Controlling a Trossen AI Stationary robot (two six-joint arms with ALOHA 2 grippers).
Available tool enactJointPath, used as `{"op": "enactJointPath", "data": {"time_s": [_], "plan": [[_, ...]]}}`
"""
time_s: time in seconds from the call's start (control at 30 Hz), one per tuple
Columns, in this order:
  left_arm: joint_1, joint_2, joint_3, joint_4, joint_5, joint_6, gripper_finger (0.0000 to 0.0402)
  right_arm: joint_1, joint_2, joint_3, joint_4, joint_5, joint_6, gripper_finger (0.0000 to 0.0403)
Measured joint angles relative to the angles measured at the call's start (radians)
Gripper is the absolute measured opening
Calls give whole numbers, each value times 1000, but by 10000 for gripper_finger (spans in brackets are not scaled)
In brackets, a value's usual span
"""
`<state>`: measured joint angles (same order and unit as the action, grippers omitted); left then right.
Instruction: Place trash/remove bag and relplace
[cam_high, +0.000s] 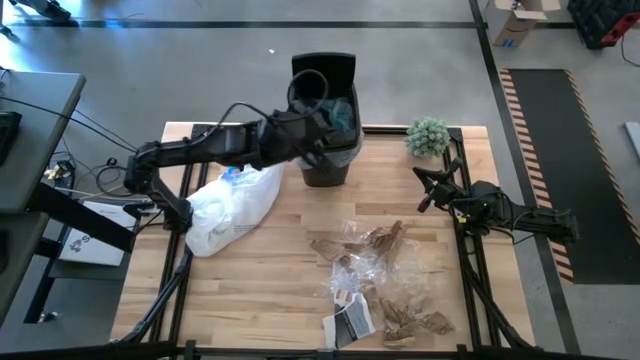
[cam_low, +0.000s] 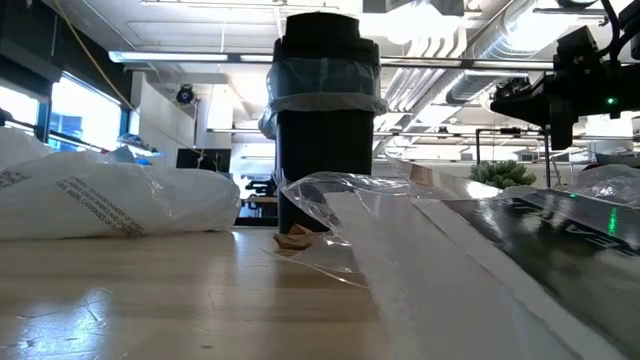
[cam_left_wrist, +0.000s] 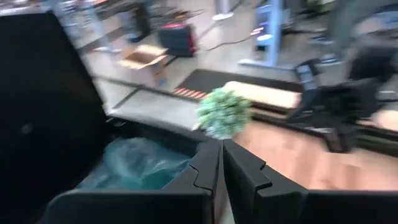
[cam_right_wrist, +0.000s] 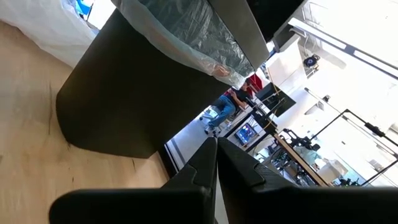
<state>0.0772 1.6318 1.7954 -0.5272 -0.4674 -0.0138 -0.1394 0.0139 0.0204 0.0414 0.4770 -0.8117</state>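
Trash (cam_high: 385, 275) — crumpled brown paper scraps, clear crinkly wrappers and a small black-and-white packet — lies loose on the wooden table (cam_high: 260, 300), in front of the tall black plastic bin (cam_high: 325, 120) and well apart from it. None of it is held. The thin translucent light-blue liner bag (cam_low: 325, 80) sits in the bin, its edge folded over the rim.

The left gripper (cam_high: 318, 122) hangs at the bin's mouth with its fingers pressed together, gripping nothing that I can see. The right gripper (cam_high: 428, 196) waits near the table's right edge, fingers likewise closed and empty, just in front of a small green artificial plant (cam_high: 428, 137).

Judging by this, the litter is not yet binned. To do the step well, the left gripper should lift clear of the rim, open fully before descending, and take a paper scrap from above rather than the slippery wrappers.

Room is fair: open wood lies between bin and litter. A whiter translucent plastic bag (cam_high: 232, 208) crowds the left side — swing over it, not through. The packet sits close to the near edge; avoid nudging it off.
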Motion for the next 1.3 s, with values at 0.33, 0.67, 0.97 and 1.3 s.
{"op": "enactJointPath", "data": {"time_s": [0.33, 0.67, 0.97, 1.3], "plan": [[61, -41, 1, -185, 218, 129, 149, 0, 0, 0, 0, -1, 0, 0], [136, 5, 1, -296, 275, 139, 271, 0, 0, 0, 0, -3, 0, 0], [174, 49, 1, -306, 279, 149, 272, 0, 0, 0, 0, -2, 0, 0], [198, 56, 1, -311, 342, 150, 186, 0, 0, 0, 0, -2, 0, 0]]}}
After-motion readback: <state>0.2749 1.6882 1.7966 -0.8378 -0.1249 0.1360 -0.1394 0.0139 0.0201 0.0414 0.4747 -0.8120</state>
